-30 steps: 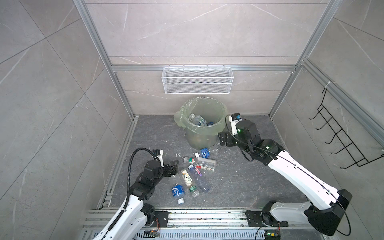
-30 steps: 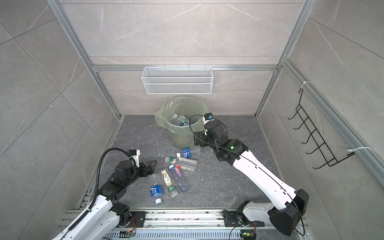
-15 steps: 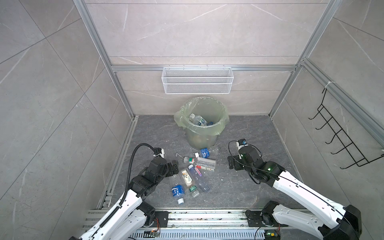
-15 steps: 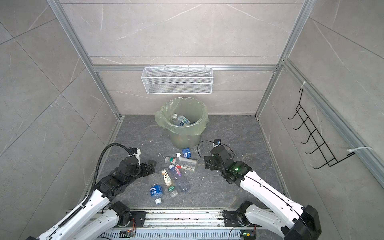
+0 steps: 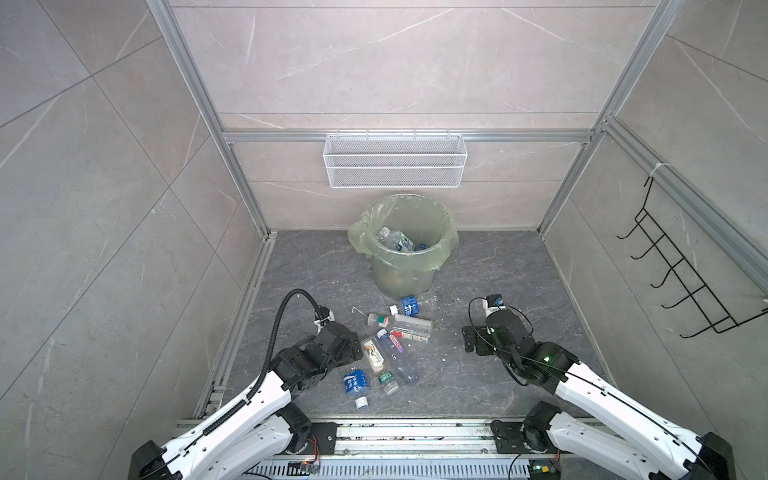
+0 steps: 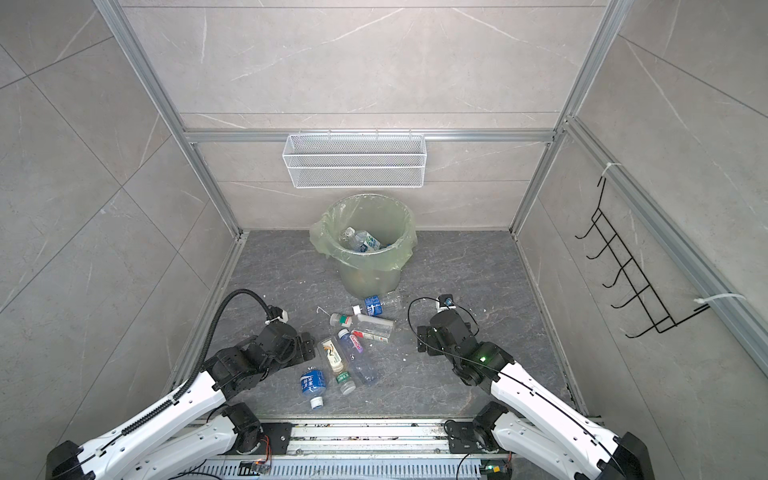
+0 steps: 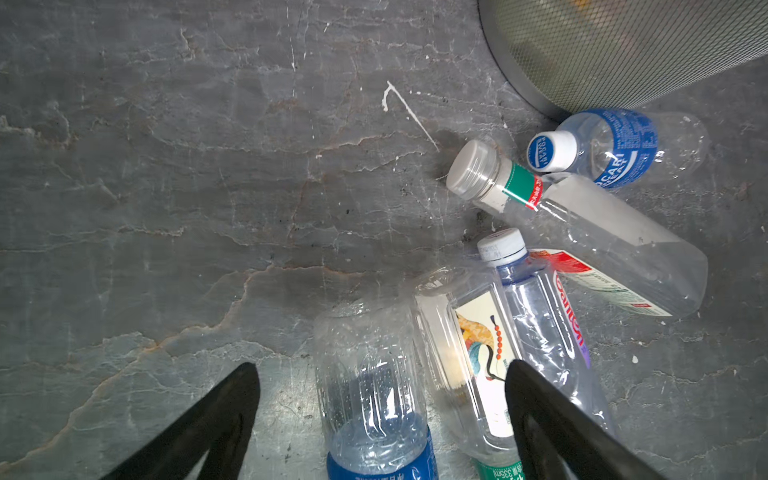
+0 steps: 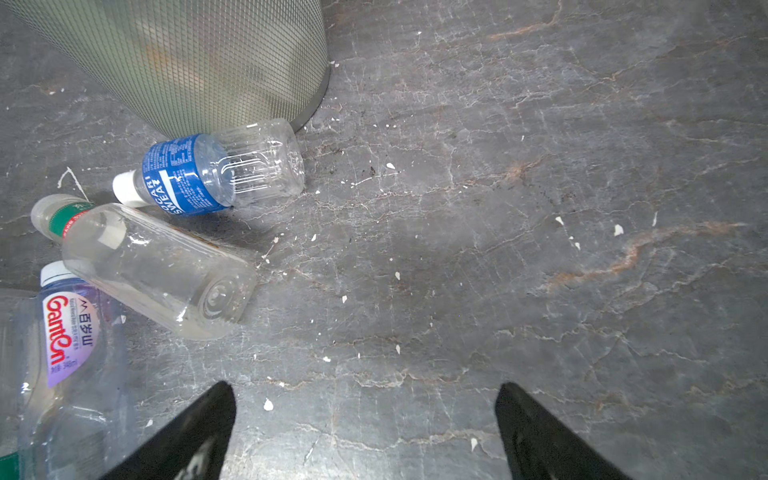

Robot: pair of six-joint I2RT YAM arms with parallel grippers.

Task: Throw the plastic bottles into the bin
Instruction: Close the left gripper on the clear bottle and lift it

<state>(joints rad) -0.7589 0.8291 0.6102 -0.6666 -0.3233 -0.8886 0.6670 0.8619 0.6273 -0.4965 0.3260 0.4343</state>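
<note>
The pale green bin [image 5: 444, 249] stands at the back of the floor with a few plastic bottles [image 5: 395, 241] inside. Several more lie in front of it: a blue-label one [image 5: 409, 305] against its base, a clear one with a green-red neck [image 7: 582, 224], a purple-label one [image 8: 70, 345], a picture-label one [image 7: 469, 345] and a blue-label one [image 7: 374, 399]. My left gripper [image 7: 382, 368] is open low over the pile, straddling that last bottle's base, one finger over the picture-label bottle. My right gripper [image 8: 363, 388] is open over bare floor right of the pile.
A white wire basket [image 5: 395, 160] hangs on the back wall above the bin. A black hook rack [image 5: 685, 282] is on the right wall. An aluminium rail [image 5: 395, 432] runs along the front edge. White flecks dot the grey floor.
My right arm has come back from the bin and dropped to the floor right of the bottles. My left gripper has shifted only a little at the left edge of the pile.
</note>
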